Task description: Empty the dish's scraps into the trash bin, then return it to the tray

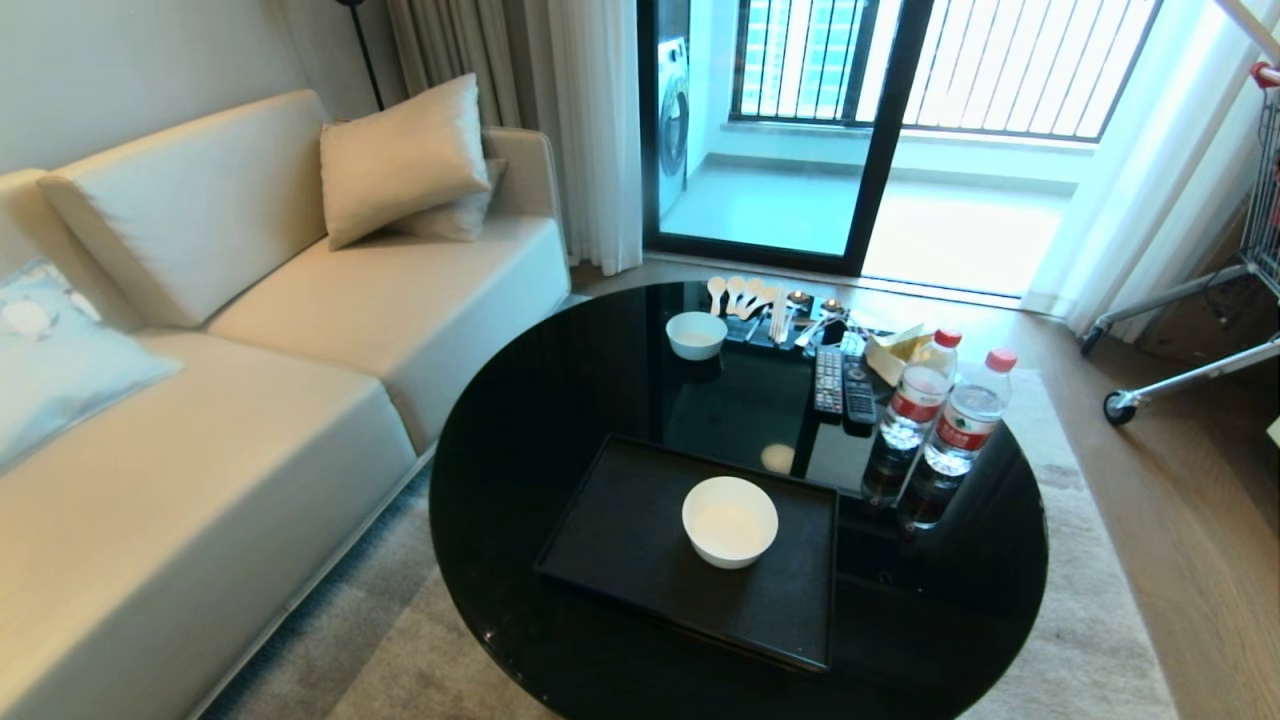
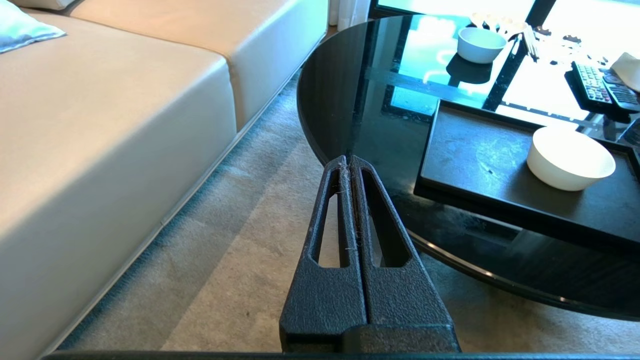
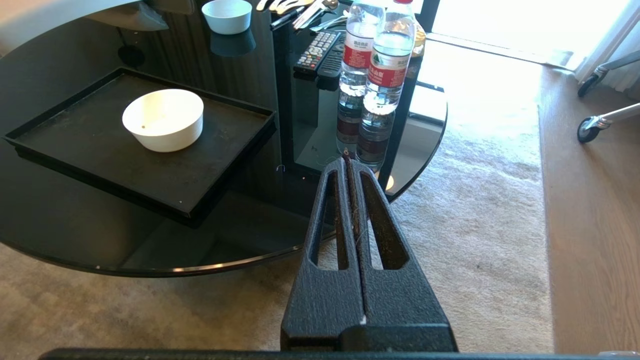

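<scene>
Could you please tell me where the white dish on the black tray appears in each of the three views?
Head view: the dish sits low in the middle, right of the tray's centre.
Left wrist view: dish at the right edge, mid-height.
Right wrist view: dish in the upper left.
Shared landmark: the smaller white bowl beyond the tray, seen in all three.

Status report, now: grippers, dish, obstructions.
Left gripper shut, empty, beside table edge. Right gripper shut, empty, off table. Dish upright on tray, small dark speck visible inside. Trash bin not in view; nothing blocking dish.
</scene>
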{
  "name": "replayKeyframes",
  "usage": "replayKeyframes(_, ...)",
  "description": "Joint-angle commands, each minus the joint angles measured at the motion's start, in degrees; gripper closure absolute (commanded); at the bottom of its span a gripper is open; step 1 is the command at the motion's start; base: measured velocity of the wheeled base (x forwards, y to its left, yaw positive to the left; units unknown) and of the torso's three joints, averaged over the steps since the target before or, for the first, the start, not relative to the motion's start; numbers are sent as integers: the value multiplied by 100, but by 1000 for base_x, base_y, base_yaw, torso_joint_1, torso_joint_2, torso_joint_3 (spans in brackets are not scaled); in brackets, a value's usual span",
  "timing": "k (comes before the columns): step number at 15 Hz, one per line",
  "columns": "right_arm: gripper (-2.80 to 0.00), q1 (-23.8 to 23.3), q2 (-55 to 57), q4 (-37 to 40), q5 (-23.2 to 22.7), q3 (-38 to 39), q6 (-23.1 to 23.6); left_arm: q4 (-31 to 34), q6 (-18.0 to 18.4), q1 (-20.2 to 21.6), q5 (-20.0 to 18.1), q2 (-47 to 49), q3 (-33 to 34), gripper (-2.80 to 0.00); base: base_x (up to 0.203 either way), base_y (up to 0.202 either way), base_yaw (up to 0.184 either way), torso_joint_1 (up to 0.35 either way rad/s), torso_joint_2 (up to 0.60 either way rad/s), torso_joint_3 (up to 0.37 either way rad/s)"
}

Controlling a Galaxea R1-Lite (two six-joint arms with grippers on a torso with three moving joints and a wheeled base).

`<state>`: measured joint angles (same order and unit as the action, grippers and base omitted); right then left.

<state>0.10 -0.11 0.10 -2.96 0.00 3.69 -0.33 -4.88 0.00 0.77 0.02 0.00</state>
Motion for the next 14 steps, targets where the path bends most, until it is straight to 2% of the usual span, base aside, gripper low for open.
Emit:
replayKeyframes(1,0,3,11,-1,-3,0,9,-2,-5,0,2,-2,0,0,0,0,0,0,0,0)
replayKeyframes(14,0,-1,11,-1,6,0,-70,-2,-5,0,2,-2,0,0,0,0,0,0,0,0)
